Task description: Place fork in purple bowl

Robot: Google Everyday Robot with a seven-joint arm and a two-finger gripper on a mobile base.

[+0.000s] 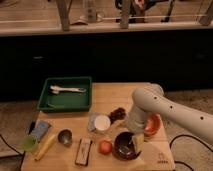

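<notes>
- The purple bowl (121, 146) sits near the bench's (115, 95) front edge, beside the orange bowl (153, 125).
- The hand (134, 142) hangs over its right rim; whether it is clenched or released cannot be told.

**Arm folded downward, gripper held low at the purple bowl**

One white arm (176, 113) is seen, brought in from the lower right edge and carried up and to the left as a long, thick link. A rounded elbow (148, 97) is formed at its highest point. From there the forearm (138, 112) is turned steeply downward, and the wrist (134, 125) is pointed almost straight down. The gripper (134, 141) is held at its end, low over the right side of the purple bowl (121, 149). Contact with anything cannot be made out.
</notes>
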